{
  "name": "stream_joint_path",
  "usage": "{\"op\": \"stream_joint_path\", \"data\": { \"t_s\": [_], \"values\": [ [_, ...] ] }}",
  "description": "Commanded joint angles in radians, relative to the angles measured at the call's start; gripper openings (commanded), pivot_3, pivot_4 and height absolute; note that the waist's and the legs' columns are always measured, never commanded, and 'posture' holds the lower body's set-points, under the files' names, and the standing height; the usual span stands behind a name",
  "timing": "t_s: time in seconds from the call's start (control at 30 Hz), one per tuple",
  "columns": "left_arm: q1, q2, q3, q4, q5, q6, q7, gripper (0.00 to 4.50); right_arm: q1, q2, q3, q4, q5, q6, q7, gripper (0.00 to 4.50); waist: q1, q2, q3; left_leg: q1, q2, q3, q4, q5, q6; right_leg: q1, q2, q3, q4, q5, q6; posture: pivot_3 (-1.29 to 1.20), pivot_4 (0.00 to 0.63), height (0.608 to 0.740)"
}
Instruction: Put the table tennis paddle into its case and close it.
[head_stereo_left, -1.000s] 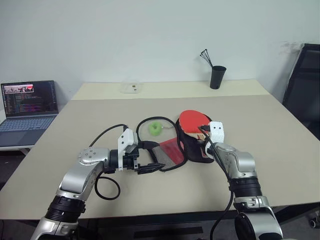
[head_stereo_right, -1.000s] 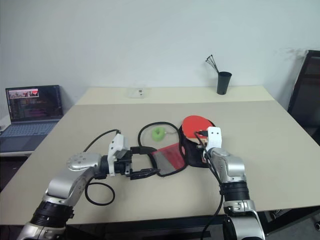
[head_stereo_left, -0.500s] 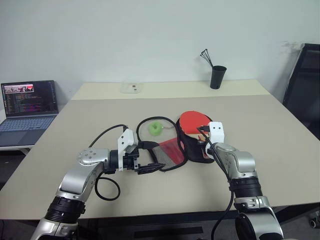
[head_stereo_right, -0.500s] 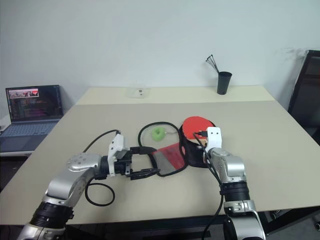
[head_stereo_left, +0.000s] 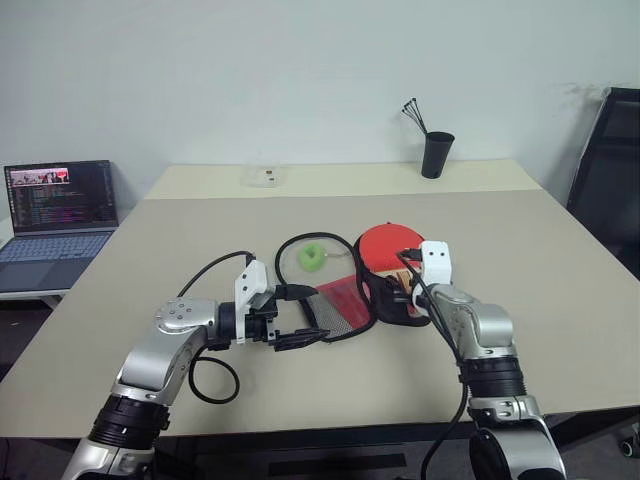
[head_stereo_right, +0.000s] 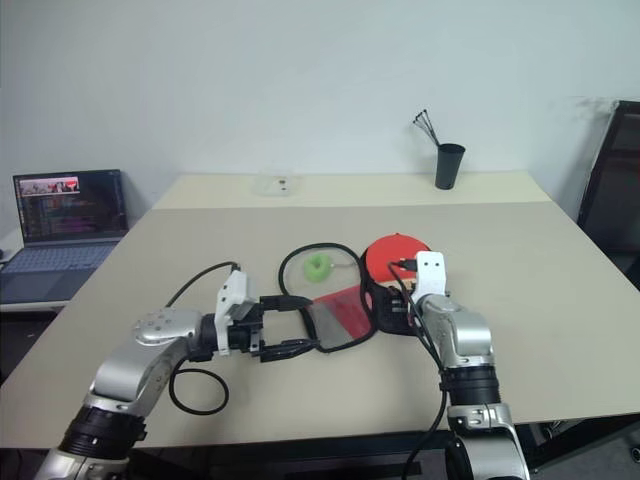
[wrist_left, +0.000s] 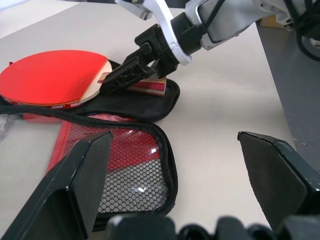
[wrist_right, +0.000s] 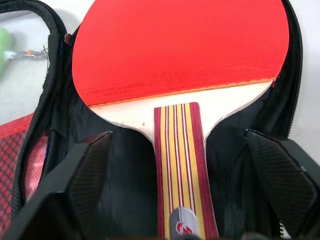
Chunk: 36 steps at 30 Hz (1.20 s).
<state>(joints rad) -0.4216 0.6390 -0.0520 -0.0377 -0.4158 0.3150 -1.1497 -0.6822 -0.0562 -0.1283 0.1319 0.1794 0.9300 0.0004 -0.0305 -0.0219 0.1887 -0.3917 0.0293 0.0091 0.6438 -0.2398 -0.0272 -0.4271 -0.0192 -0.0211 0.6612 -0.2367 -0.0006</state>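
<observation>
Since a second ago, my right gripper (wrist_right: 175, 190) has spread wide, the table tennis paddle (wrist_right: 180, 65) lying between its fingers on the case (wrist_left: 145, 100). Leftward, my left gripper (wrist_left: 175, 190) hangs open. Beige table (head_stereo_left: 150, 240), laptop (head_stereo_left: 55, 210) far left.

— What's on the table, count it off for me!

— One table tennis paddle (wrist_right: 180, 45), one case (wrist_left: 135, 170) lying open, one green ring tag (head_stereo_left: 311, 257).

— And farther back?

— One black cup (head_stereo_left: 435, 154) holding a few thin sticks, one small clear tray (head_stereo_left: 263, 177), one laptop (head_stereo_left: 58, 213) off to my left, one dark chair (head_stereo_left: 608, 170) off to my right.
</observation>
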Motion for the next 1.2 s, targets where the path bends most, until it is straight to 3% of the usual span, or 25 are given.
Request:
{"op": "stream_joint_path", "data": {
  "t_s": [0.03, 0.4, 0.5, 0.73, 0.77, 1.2],
  "values": [
    [0.006, 0.012, 0.031, -0.027, -0.01, -0.018, -0.001, 4.39, 0.019, -0.01, 0.026, -0.055, 0.004, 0.011, 0.023, 4.48, 0.0, 0.0, 0.0, 0.0, 0.0, 0.0, 0.0, 0.0, 0.0, 0.0, 0.0, 0.0, 0.0, 0.0, 0.0, 0.0, 0.15, 0.74],
    [0.002, 0.012, 0.03, -0.036, -0.013, -0.007, 0.008, 4.39, 0.075, -0.045, 0.099, -0.04, -0.037, -0.053, 0.067, 4.48, 0.0, -0.001, 0.0, 0.001, 0.0, 0.0, 0.0, 0.0, 0.0, 0.0, 0.0, 0.0, 0.0, 0.0, 0.0, 0.0, 0.15, 0.74],
    [0.0, 0.012, 0.03, -0.037, -0.014, -0.005, 0.009, 4.39, 0.081, -0.046, 0.103, -0.035, -0.047, -0.064, 0.068, 3.94, 0.0, -0.001, -0.001, 0.001, 0.0, 0.0, 0.0, 0.0, 0.0, 0.0, 0.0, 0.0, 0.0, 0.0, 0.0, 0.0, 0.15, 0.74],
    [0.001, 0.012, 0.03, -0.04, -0.015, -0.002, 0.011, 4.39, 0.083, -0.047, 0.106, -0.036, -0.06, -0.075, 0.061, 1.41, 0.0, -0.001, -0.001, 0.001, 0.0, 0.0, 0.0, 0.0, 0.0, 0.0, 0.0, 0.0, 0.0, 0.0, 0.0, 0.0, 0.15, 0.74],
    [0.002, 0.012, 0.03, -0.041, -0.015, -0.002, 0.011, 4.39, 0.083, -0.047, 0.106, -0.039, -0.062, -0.074, 0.061, 1.23, 0.0, -0.001, -0.001, 0.001, 0.0, 0.0, 0.0, 0.0, 0.0, 0.0, 0.0, 0.0, 0.0, 0.0, 0.0, 0.0, 0.15, 0.74],
    [0.001, 0.011, 0.03, -0.034, -0.014, -0.005, 0.009, 4.39, 0.12, -0.033, 0.097, -0.151, -0.055, 0.007, 0.038, 1.24, 0.0, -0.001, -0.001, 0.0, 0.0, 0.0, 0.0, 0.0, 0.0, 0.0, 0.0, 0.0, 0.0, 0.0, 0.0, 0.0, 0.15, 0.74]
  ]
}}
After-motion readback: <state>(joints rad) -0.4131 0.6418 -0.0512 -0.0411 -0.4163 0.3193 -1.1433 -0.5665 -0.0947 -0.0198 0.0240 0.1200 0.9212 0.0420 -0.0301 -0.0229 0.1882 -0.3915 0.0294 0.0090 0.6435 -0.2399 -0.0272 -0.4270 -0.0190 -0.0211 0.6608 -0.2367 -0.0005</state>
